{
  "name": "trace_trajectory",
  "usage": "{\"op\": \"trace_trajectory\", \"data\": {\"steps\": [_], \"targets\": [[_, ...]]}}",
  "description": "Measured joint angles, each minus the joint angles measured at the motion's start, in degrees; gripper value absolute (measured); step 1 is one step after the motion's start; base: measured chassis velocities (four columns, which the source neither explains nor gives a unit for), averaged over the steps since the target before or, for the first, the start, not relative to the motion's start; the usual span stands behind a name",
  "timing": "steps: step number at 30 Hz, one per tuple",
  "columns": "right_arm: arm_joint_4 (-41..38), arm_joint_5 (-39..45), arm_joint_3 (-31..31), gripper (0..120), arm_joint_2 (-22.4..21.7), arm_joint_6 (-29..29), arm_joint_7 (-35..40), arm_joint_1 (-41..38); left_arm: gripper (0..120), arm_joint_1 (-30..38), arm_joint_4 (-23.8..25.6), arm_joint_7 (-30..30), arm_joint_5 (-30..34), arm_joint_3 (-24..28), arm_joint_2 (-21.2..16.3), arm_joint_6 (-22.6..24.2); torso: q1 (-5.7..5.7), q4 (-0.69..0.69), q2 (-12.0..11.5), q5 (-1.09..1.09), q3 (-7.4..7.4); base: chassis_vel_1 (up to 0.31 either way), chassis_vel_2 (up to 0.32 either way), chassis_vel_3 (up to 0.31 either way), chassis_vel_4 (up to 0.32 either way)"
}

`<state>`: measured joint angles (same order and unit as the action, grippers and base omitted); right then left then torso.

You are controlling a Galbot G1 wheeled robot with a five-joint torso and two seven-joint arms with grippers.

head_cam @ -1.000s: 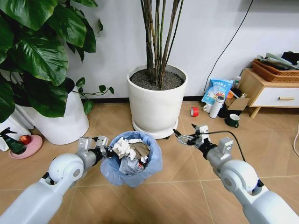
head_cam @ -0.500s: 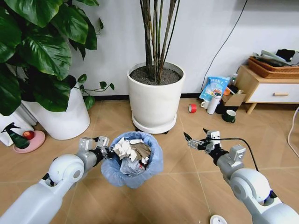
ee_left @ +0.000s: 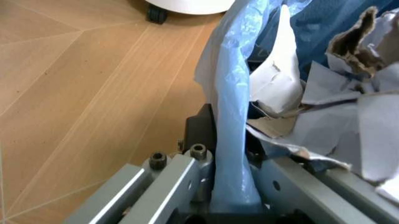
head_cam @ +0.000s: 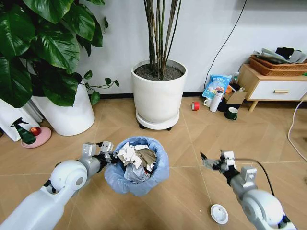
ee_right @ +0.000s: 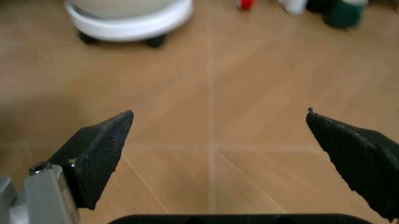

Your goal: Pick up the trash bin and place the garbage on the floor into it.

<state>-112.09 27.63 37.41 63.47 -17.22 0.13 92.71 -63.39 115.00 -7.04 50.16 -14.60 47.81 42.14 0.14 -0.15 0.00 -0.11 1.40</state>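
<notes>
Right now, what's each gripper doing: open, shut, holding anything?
Left gripper: shut on the bin rim, holding it up.
Right gripper: open, empty, over bare floor.

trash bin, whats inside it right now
The trash bin, held at its rim by the left claw, is heaped with crumpled white paper and a brownish torn piece. Anything beneath that heap is covered.

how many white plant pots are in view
2. One white plant pot stands on a wheeled base at the wall, straight ahead beyond the trash bin. The other white plant pot sits on the robot's left, partly covered by big leaves. More may be hidden behind them.
</notes>
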Motion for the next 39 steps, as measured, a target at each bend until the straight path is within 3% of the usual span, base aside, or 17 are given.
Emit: {"op": "trace_trajectory", "data": {"steps": [10,22,39], "targets": [[12.8,-5.3,8.5,100,0.2,7.2,-16.1,6.3,0,-0.4,0.1,1.0,-0.7,-0.1,0.5,0.0,0.00,-0.01,0.0,0.00,0.00,0.000,0.000,0.000,0.000],[27.0,-11.8,7.0,100,2.3,7.9,-19.0,1.8,0,-0.5,0.2,1.5,-1.3,0.4,0.7,0.0,0.00,0.00,0.0,0.00,0.00,0.000,0.000,0.000,0.000],[31.6,-14.9,5.3,100,5.3,9.0,-18.9,-0.8,0,-0.7,0.4,1.3,-1.4,0.7,0.7,0.0,0.00,-0.01,0.0,-0.01,0.00,0.000,0.000,0.000,0.000]]}}
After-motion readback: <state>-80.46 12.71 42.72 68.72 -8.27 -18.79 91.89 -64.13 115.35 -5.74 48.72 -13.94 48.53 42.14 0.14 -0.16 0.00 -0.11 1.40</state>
